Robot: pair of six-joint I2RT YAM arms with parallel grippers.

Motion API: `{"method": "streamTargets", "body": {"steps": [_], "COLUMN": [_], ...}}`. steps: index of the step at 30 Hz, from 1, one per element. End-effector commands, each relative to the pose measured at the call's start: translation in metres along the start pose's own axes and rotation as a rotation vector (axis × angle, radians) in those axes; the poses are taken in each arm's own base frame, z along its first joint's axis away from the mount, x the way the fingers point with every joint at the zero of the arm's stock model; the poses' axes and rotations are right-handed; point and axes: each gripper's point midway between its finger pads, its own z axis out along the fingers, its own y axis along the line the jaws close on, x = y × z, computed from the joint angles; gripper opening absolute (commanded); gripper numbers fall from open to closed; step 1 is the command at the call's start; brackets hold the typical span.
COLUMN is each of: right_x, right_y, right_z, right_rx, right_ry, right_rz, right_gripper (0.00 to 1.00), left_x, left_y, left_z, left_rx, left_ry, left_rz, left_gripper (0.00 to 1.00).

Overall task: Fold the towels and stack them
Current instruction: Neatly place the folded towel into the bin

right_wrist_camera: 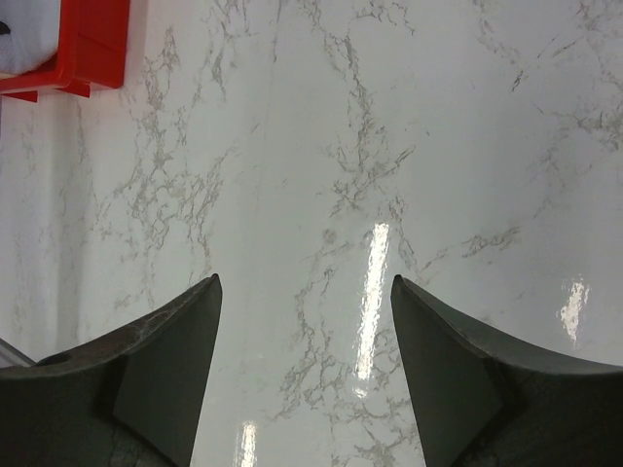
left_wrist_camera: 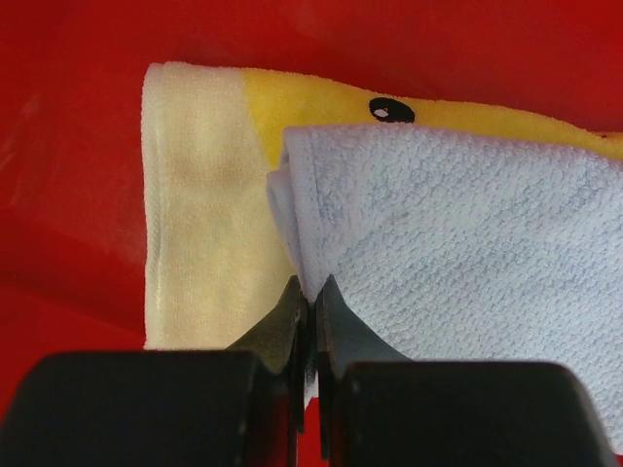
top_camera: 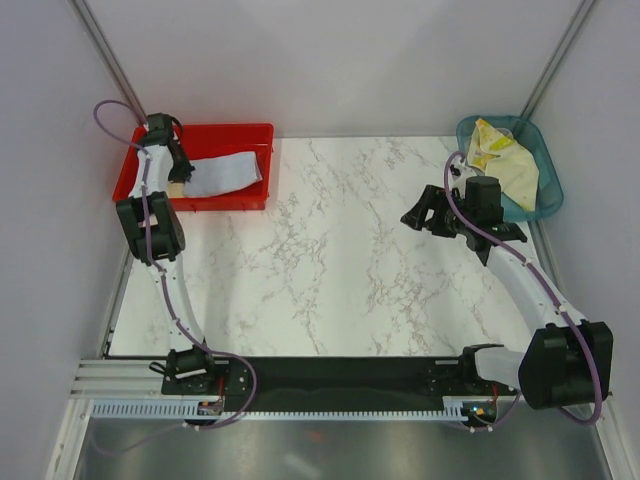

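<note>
Lavender towel (top_camera: 225, 172) in red bin (top_camera: 215, 130), cream-yellow towel (top_camera: 510, 165) in teal basket (top_camera: 550, 185)

Folded towels (top_camera: 225, 172) in tray (top_camera: 215, 130) far left, crumpled towels (top_camera: 510, 165) in basket (top_camera: 548, 192) far right

In the red bin (top_camera: 215, 131) at far left: a pale lavender-blue towel (top_camera: 225, 172), terry-textured, folded flat, its left edge pinched. Beneath it and poking out to one side, a cream-yellow towel (left_wrist_camera: 200, 214), also flat, with a brighter yellow panel bearing a small black oval. In the teal basket (top_camera: 548, 196) at far right: a crumpled, unfolded heap, with a yellow patterned towel (top_camera: 487, 142) bunched against a pale cream towel (top_camera: 522, 172).
</note>
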Motion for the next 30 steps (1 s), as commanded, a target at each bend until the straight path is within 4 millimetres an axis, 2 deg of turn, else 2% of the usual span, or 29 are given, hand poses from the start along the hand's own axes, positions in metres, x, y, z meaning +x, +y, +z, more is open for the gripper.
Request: {"method": "streamTargets", "body": {"steps": [1, 3, 5, 6, 8, 12, 16, 19, 25, 30], "right_x": [-0.018, -0.016, -0.016, -0.016, -0.017, -0.019, -0.021, -0.028, -0.032, -0.035], "right_y": [0.002, 0.001, 0.001, 0.002, 0.001, 0.003, 0.007, 0.012, 0.015, 0.018], "right_z": [0.0, 0.0, 0.0, -0.001, -0.003, -0.007, -0.005, -0.007, -0.004, -0.003], "right_rx": [0.001, 0.006, 0.004, 0.002, 0.006, 0.004, -0.005, -0.013, -0.02, -0.027], "right_ry": [-0.057, -0.055, -0.055, -0.056, -0.063, -0.074, -0.074, -0.092, -0.095, -0.103], "right_rz": [-0.033, -0.032, -0.03, -0.032, -0.033, -0.031, -0.002, 0.02, 0.036, 0.027], "right_gripper": [0.79, 0.79, 0.79, 0.79, 0.79, 0.79, 0.79, 0.79, 0.79, 0.79], "left_x": [-0.016, -0.014, -0.014, -0.016, -0.02, -0.044, -0.053, -0.051, -0.039, -0.032], "left_y": [-0.007, -0.004, -0.003, -0.003, -0.003, -0.006, -0.007, -0.002, -0.01, 0.003], "left_z": [-0.002, -0.002, -0.003, -0.006, -0.011, -0.044, -0.063, -0.067, -0.058, -0.044], "left_rx": [0.022, 0.013, 0.011, 0.006, 0.007, 0.022, 0.011, -0.019, 0.026, 0.004], "left_ry": [-0.058, -0.054, -0.054, -0.06, -0.071, -0.147, -0.185, -0.189, -0.157, -0.137], "left_rz": [0.002, 0.006, 0.01, 0.01, 0.009, -0.012, -0.014, -0.015, 0.024, 0.013], "left_gripper": [0.02, 0.06, 0.24, 0.4, 0.43, 0.5, 0.55, 0.55, 0.54, 0.58]}}
